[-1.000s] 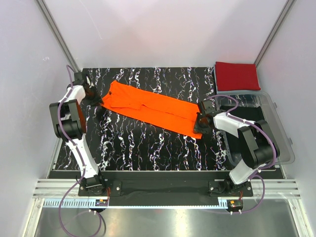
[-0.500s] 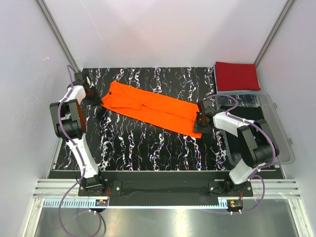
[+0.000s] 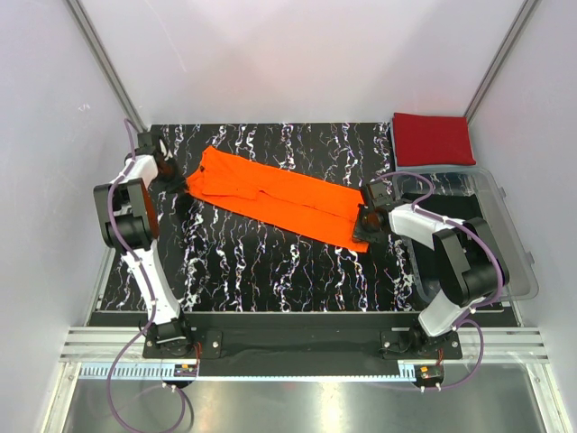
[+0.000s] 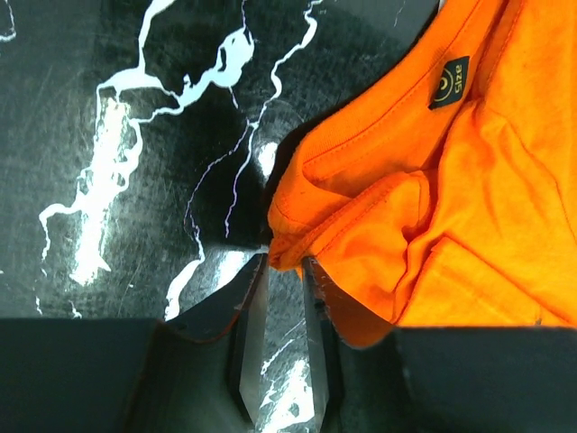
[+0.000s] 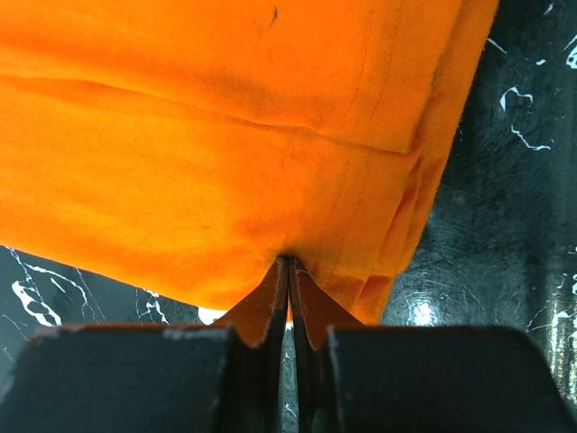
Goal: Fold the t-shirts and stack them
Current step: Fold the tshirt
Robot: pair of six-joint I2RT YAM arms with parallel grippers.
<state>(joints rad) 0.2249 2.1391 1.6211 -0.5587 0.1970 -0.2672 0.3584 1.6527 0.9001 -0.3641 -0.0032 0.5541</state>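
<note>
the orange t-shirt [image 3: 275, 198] is laid out as a long narrow strip, slanted across the black marbled counter [image 3: 270, 280] from far left to near right. its collar end, where a small black size label [image 4: 448, 82] is shown inside the neck, is met by the left pincer [image 4: 285, 264], whose fingers are drawn close but still slightly open around a bunched fold of the cloth edge. the opposite end is held by the right pincer [image 5: 288, 263], pressed together on the cloth edge beside the stitched hem. the red t-shirt [image 3: 433, 138] is seen folded into a flat rectangle at the far right corner, well apart from the orange one, just beyond a clear bin [image 3: 509, 234].
</note>
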